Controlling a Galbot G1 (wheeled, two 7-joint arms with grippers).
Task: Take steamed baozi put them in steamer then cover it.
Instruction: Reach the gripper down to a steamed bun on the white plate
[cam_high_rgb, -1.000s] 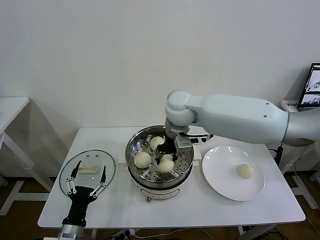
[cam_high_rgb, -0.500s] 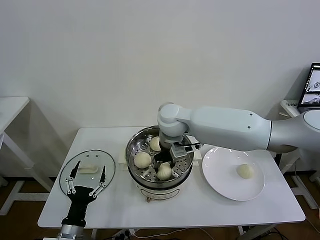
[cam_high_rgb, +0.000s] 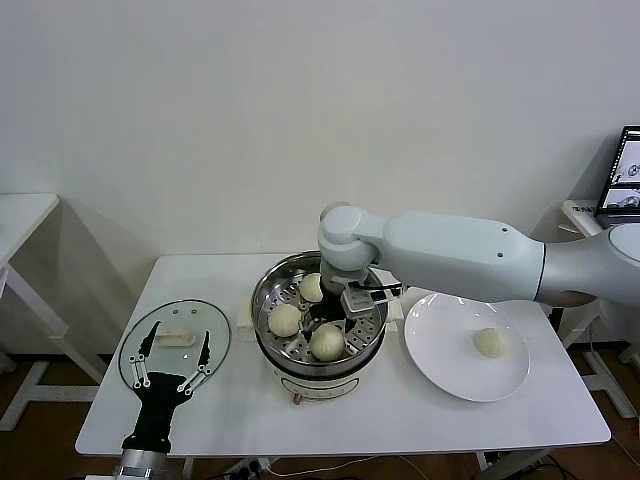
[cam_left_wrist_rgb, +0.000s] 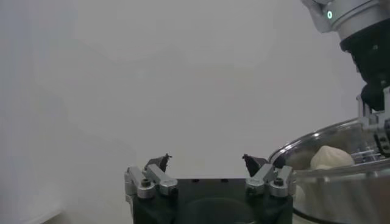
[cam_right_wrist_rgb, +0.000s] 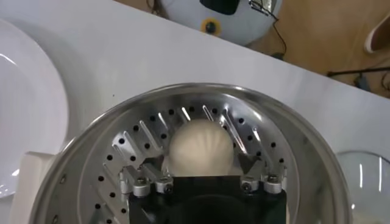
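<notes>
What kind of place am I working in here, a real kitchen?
More likely a lab or test room than a kitchen: a plain white table against a bare wall, a laptop at the side, and only the steamer and a plate set out.

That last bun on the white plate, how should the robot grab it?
Probably from straight above, fingers closing on the baozi's round sides. It sits alone on the flat plate, nothing crowding it. The right gripper, open over the steamer, is nearest.

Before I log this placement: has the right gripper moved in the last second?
Yes. The right gripper has moved down a little over the steamer, and its fingers have opened off a baozi.
</notes>
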